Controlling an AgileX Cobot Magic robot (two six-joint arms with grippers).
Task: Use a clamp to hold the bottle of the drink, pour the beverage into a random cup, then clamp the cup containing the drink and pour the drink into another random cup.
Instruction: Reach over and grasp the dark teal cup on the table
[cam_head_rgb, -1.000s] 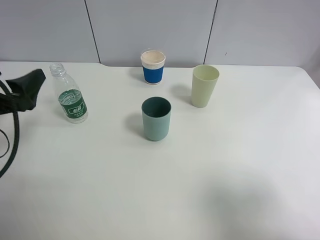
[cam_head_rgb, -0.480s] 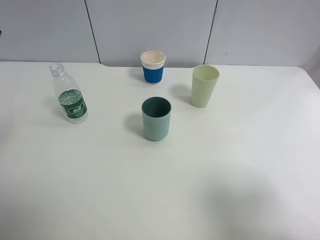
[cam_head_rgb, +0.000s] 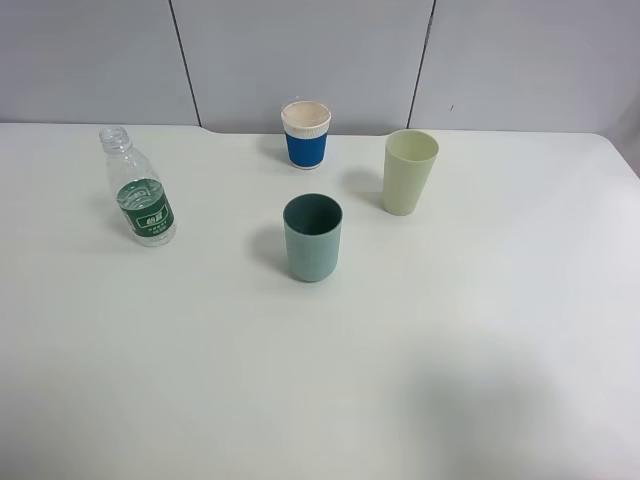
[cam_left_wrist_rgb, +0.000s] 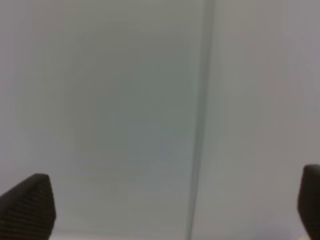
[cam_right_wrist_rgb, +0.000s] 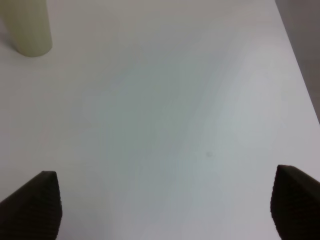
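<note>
The bottle of the drink (cam_head_rgb: 140, 190) stands upright and uncapped at the table's left, holding only a little clear liquid. The short teal cup (cam_head_rgb: 312, 238) is in the middle, and the tall pale green cup (cam_head_rgb: 409, 171) stands behind it to the right. Neither clamp shows in the high view. In the left wrist view my left gripper (cam_left_wrist_rgb: 170, 207) is open, its dark fingertips (cam_left_wrist_rgb: 27, 207) wide apart, facing a grey wall panel. My right gripper (cam_right_wrist_rgb: 162, 202) is open over bare table, with the pale green cup's base (cam_right_wrist_rgb: 27, 25) well ahead of it.
A white paper cup with a blue sleeve (cam_head_rgb: 306, 134) stands at the back, behind the teal cup. The white table (cam_head_rgb: 300, 400) ends at grey wall panels (cam_head_rgb: 300, 50); its right edge (cam_right_wrist_rgb: 300, 75) shows in the right wrist view.
The left arm, seen a second ago at the left edge beside the bottle, has drawn out of the high view. The bottle and cups have not moved.
</note>
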